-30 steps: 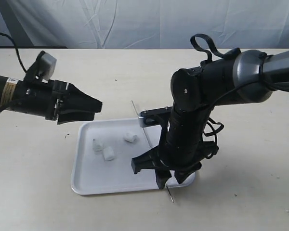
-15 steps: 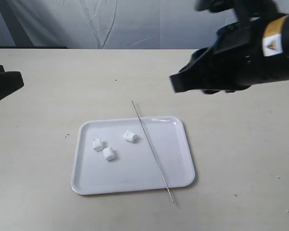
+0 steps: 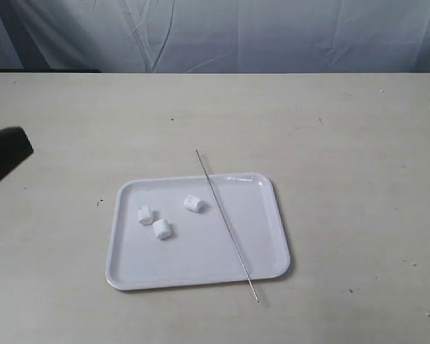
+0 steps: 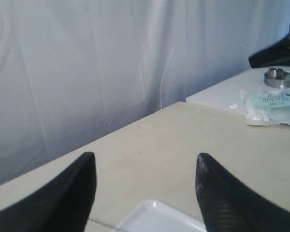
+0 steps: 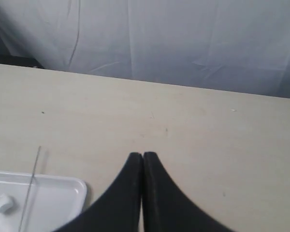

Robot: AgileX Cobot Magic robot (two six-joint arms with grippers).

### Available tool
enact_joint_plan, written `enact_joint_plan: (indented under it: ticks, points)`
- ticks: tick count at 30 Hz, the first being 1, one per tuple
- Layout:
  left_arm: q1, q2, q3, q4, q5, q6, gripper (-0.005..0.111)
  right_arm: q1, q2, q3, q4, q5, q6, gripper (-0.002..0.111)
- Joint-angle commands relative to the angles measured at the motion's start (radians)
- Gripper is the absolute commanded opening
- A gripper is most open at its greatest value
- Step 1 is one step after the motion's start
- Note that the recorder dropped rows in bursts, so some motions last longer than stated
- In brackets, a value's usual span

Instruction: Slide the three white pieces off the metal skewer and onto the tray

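The three small white soft chunks (image 3: 161,229) are lying loose on the glossy white rectangular tray (image 3: 193,261), close together on the left arm's side, and none is sitting on the thin grey metal skewer (image 3: 226,223). The skewer is resting bare and slantwise across the tray, with both tips poking past the rims over the pale counter (image 3: 330,143). The task is looking finished.

The left fingers (image 4: 72,198) are standing partly open and holding nothing, at the left edge of the exterior view. The right fingers (image 5: 135,193) are pressing tightly together, empty, well off to the right.

What is worrying me now is the skewer. It seems to be bridging two low rims, so a light knock could be sending it rolling or swinging into the chunks. An arm passing low might be catching an overhanging tip and levering the rod off. The tray is probably sliding easily on this smooth counter, and chunks this light would likely be hopping its shallow rim if it were jolted.
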Motion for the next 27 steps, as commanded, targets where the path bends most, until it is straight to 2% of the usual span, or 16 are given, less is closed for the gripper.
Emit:
enact_joint_plan:
  ticks: [1,6,11,14,19,27]
  points:
    - [-0.053,-0.014,0.005,0.061,-0.008,-0.013,0.057,-0.007,-0.059,0.063,-0.053,0.032,0.006,-0.001]
    - [-0.096,0.003,0.005,0.073,-0.008,-0.089,0.057,-0.028,-0.081,0.092,-0.028,0.02,0.006,-0.001]
    - [-0.128,0.003,0.005,0.09,-0.008,-0.085,0.057,-0.054,-0.081,0.092,-0.032,0.061,0.006,-0.001]
    - [-0.128,0.003,0.005,0.094,-0.008,-0.085,0.057,-0.112,-0.088,0.096,-0.014,0.051,0.006,-0.001]
    - [-0.128,0.003,0.005,0.096,-0.008,-0.085,0.057,-0.224,-0.164,0.155,-0.005,-0.077,-0.007,-0.001]
    - [-0.135,-0.014,0.005,0.097,-0.008,-0.085,0.057,-0.343,-0.363,0.336,0.07,-0.212,-0.187,-0.001]
